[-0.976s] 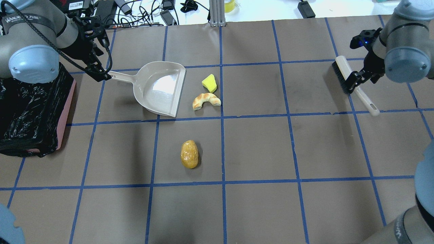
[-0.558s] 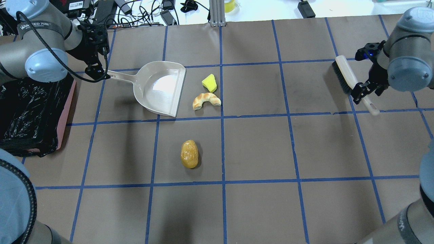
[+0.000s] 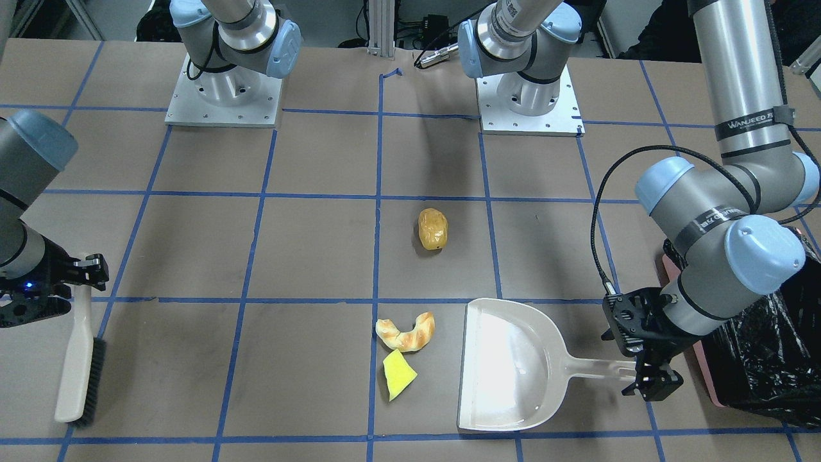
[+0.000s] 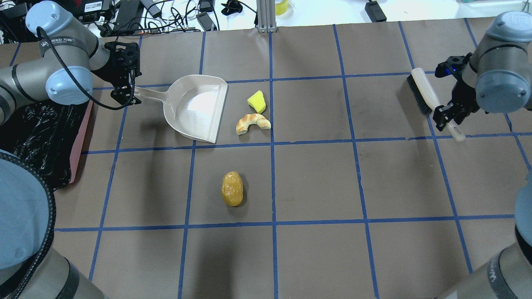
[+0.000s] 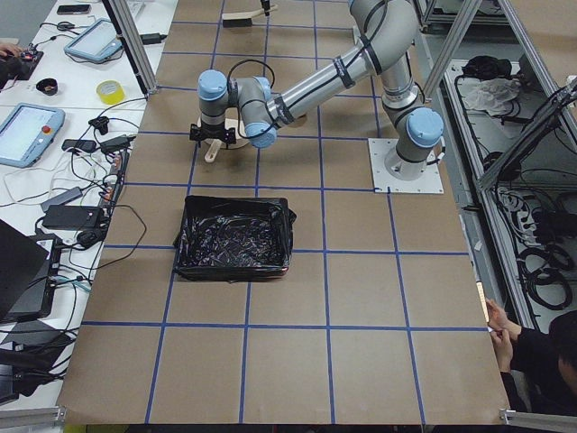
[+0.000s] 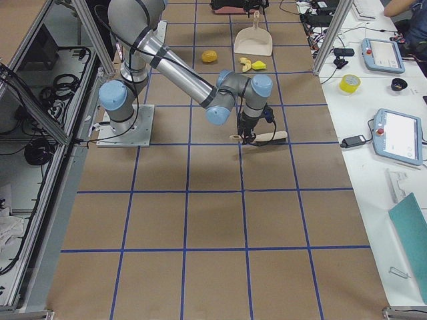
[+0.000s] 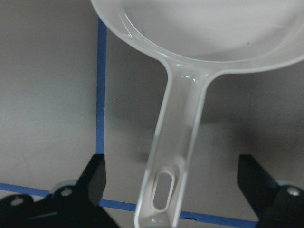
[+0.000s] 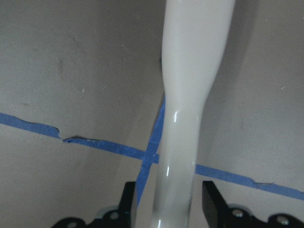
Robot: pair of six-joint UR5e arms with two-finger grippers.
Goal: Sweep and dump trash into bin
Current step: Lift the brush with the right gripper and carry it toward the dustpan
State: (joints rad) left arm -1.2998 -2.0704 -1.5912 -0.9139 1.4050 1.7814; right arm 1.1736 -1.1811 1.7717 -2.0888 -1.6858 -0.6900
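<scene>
The beige dustpan (image 4: 195,106) lies flat, its mouth facing the yellow-green wedge (image 4: 257,101) and the tan croissant (image 4: 252,123). The golden-brown lump (image 4: 232,189) lies apart, nearer the robot. My left gripper (image 4: 124,92) is open, with its fingers (image 7: 95,175) wide either side of the dustpan handle (image 7: 175,142). My right gripper (image 4: 444,116) straddles the white handle (image 8: 183,118) of the brush (image 4: 424,93), with narrow gaps at both fingers. The bin (image 4: 77,141), pink-sided with a black bag, stands at the left.
Blue tape lines grid the brown table. Cables and chargers (image 4: 166,12) lie along the far edge behind the dustpan. A metal post (image 4: 266,16) stands at the far middle. Both arm bases (image 3: 221,96) sit at the robot side.
My left wrist has turned and settled squarely over the dustpan handle's end. My right gripper has slid along the brush from its head toward the handle. Dustpan, brush and trash have not moved.
</scene>
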